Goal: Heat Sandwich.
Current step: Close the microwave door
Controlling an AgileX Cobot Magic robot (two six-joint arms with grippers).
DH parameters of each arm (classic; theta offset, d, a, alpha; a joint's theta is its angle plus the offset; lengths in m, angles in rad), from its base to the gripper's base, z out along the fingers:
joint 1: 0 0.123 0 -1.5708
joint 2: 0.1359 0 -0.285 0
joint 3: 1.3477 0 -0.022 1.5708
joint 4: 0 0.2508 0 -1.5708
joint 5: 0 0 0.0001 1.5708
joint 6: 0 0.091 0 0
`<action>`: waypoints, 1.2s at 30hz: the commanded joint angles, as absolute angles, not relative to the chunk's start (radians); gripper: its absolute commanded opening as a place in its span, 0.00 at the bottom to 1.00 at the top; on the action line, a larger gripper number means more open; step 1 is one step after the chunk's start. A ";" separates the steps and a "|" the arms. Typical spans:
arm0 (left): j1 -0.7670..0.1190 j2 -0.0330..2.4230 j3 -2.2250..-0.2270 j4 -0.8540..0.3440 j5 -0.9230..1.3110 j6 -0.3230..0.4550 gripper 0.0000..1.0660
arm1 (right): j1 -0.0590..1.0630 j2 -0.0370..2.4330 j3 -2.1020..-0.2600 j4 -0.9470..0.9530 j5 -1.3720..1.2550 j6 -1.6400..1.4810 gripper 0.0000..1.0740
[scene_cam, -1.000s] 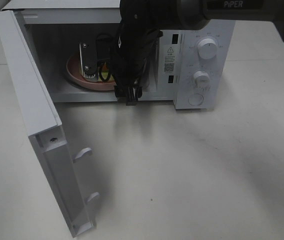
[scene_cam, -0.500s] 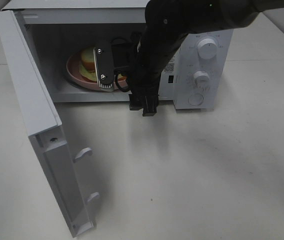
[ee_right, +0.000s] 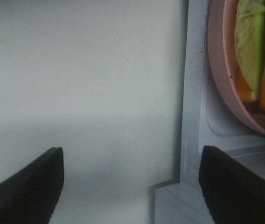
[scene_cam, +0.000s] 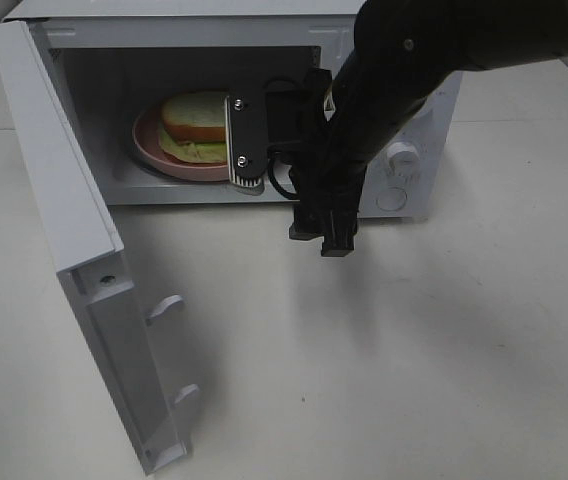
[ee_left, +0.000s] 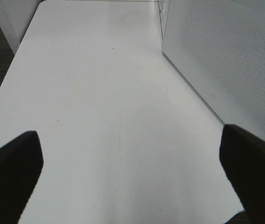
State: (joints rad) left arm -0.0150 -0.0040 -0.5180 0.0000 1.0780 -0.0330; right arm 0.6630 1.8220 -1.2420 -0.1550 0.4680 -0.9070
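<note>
Inside the open microwave, the sandwich sits on a pink plate, its long axis running 9 to 3 in the high view. The right gripper hangs at the mouth of the oven with its jaws apart and nothing between them. The sandwich lies at about 10 o'clock from it, close but not touching. The next move is probably closing the door, which stands wide open toward 7 o'clock with bare surface on its swing side. The right arm still crosses the opening and would need to clear it. The left gripper is spread open and empty over the surface, beside a white panel, and looks better placed.
</note>
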 commanded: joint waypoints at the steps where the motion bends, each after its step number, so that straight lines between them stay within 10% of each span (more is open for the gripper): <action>1: -0.011 -0.021 -0.518 0.000 1.072 -0.032 0.92 | 0.666 1.770 -1.189 -0.149 0.460 -0.868 0.71; 36: -0.011 -0.021 -0.518 0.000 1.072 -0.032 0.92 | 0.666 1.284 -0.778 -0.147 0.524 -0.271 0.71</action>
